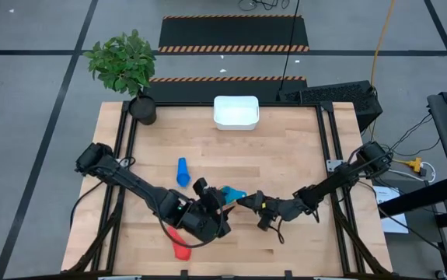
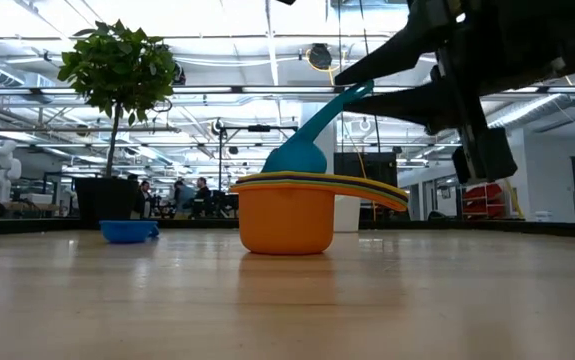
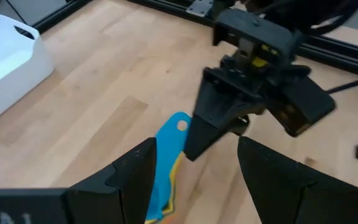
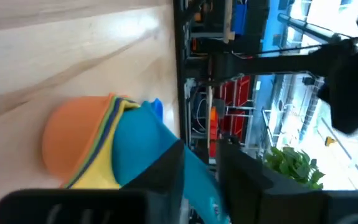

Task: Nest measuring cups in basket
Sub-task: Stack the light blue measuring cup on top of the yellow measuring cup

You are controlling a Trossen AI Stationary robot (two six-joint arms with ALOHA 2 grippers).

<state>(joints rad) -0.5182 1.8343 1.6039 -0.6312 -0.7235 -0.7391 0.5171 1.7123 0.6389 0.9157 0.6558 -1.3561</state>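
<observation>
red cup (image 1: 179, 247): lies alone near the table's front edge, just beside the left arm's wrist; you risk sweeping it off the front edge if that arm swings.
blue cup (image 1: 182, 172): lies on its own left of the table's centre, apart from the stack; nothing touches it.
left gripper (image 1: 212, 199): hovers over the front-centre of the table, right beside the stack, fingers part open and holding nothing; you could knock the stack if it drifts in while the right arm works.
nested stack (image 2: 285, 218): an orange cup at the bottom with yellow, green and dark rims inside it, standing on the table at front-centre; it is light, so a sideways tug may tip it.
teal cup (image 2: 307, 140): sits tilted on top of the stack, handle pointing up; not seated flat yet.
right gripper (image 1: 248, 202): fingers narrowed around the teal cup's handle; whether the pinch is firm I cannot tell; release early and the cup may roll off.
basket (image 1: 235, 111): stands at the table's back edge, centre, well apart from the stack; a long carry remains.
</observation>
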